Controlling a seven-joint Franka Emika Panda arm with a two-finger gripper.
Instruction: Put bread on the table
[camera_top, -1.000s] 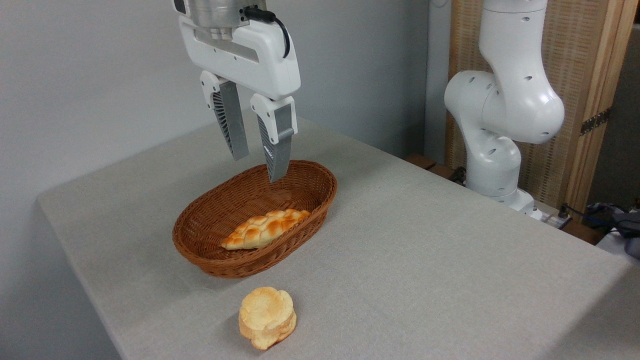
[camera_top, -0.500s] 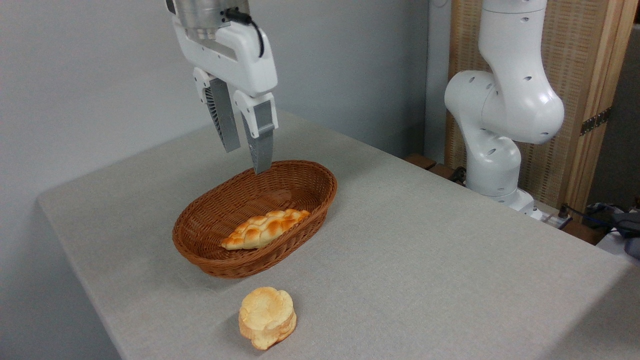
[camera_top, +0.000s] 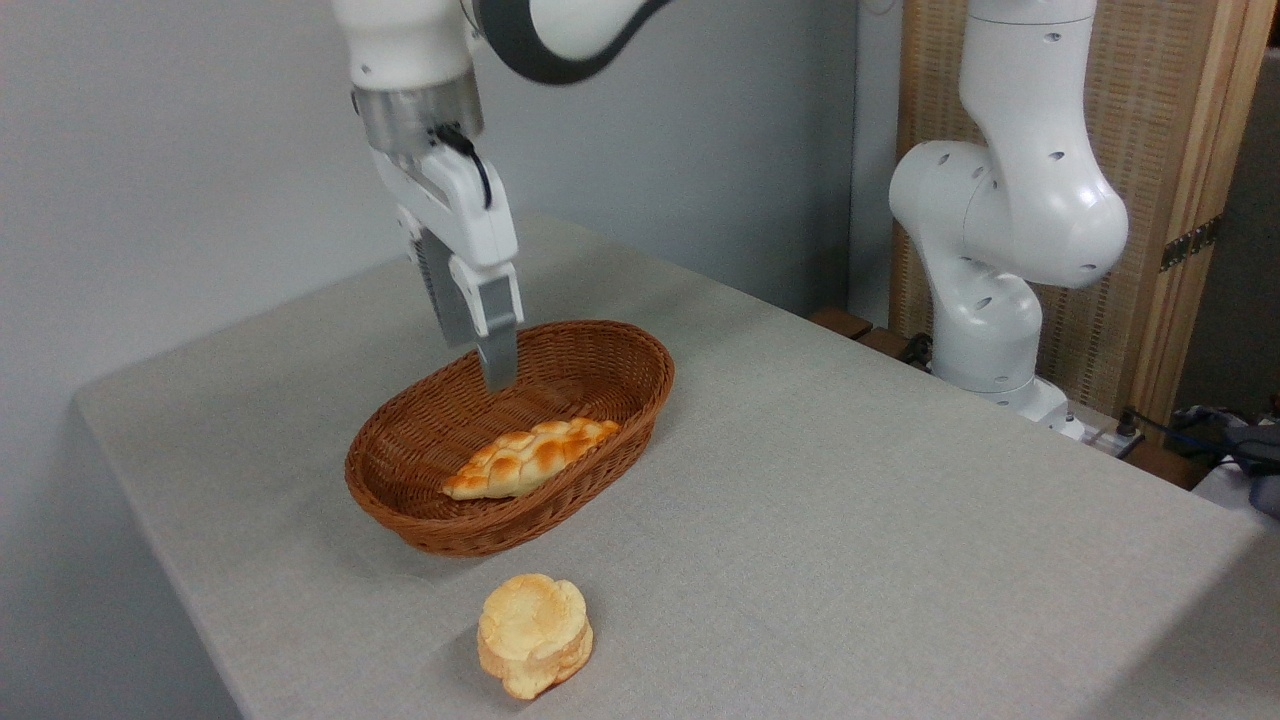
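The bread (camera_top: 532, 457), a long flat golden loaf with a braided crust, lies inside the brown wicker basket (camera_top: 440, 535) along its near wall. My gripper (camera_top: 478, 365) hangs over the basket, roughly straight above the bread, not touching it. It is turned so that one finger stands partly behind the other; the two are still apart, so it is open, and nothing is held between them. The table (camera_top: 850, 520), under grey cloth, carries the basket.
A small round pale bun (camera_top: 535, 632) sits on the cloth in front of the basket, near the front edge. The arm's white base (camera_top: 1000, 250) rises at the back right, before a wooden slatted screen (camera_top: 1180, 150). Cables lie at far right.
The gripper has moved left and down toward the basket and has turned about its axis, so the fingers now line up almost one behind the other. Bread, basket and bun have not moved.
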